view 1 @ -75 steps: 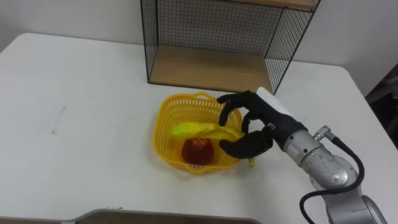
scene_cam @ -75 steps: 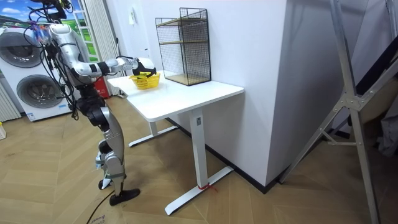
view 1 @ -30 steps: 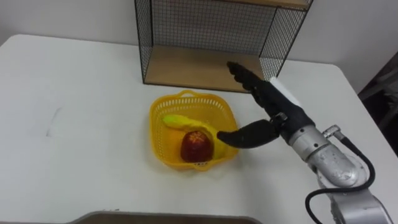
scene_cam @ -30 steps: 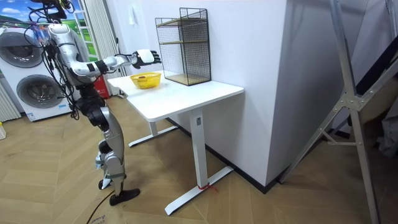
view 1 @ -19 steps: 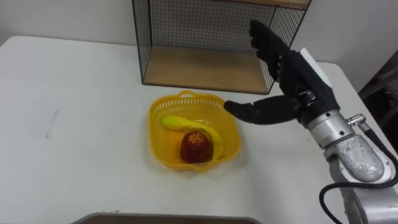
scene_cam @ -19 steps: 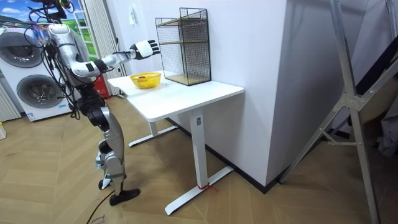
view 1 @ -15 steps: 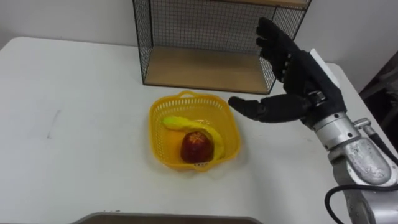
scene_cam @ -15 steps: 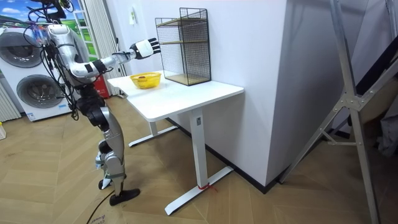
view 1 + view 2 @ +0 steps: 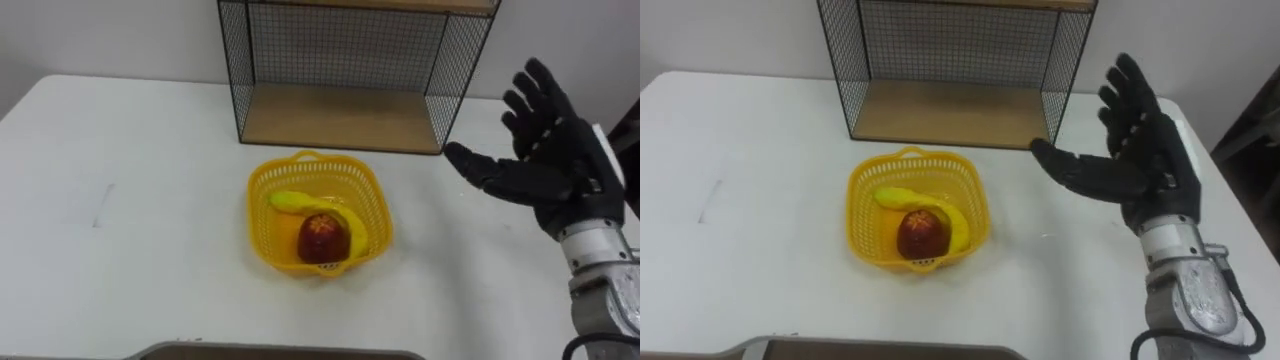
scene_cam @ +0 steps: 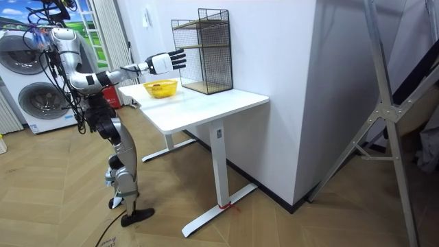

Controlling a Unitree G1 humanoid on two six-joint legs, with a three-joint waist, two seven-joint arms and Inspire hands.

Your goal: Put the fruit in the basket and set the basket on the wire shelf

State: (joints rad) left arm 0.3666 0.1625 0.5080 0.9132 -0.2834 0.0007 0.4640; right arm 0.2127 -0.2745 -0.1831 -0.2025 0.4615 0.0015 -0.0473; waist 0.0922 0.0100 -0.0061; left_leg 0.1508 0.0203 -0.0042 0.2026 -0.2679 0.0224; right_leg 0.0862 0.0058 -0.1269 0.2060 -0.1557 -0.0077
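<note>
Hovering right hand [image 9: 565,175]: raised over the desk [image 9: 130,250], to the right of the basket [image 9: 268,240], fingers spread straight, holding nothing.
Basket: yellow, standing on the desk in front of the wire shelf [image 9: 340,115], apart from it.
Contents: red apple [image 9: 323,238] and banana [image 9: 300,204] lie inside the basket, touching.
Robot: stands at the desk edge nearest the basket, right arm outstretched.

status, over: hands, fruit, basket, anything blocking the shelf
Right robot hand open, empty, raised beside the yellow plastic mesh basket. Yellow banana and red apple inside; basket on white table, before black wire shelf. Nothing between them.
</note>
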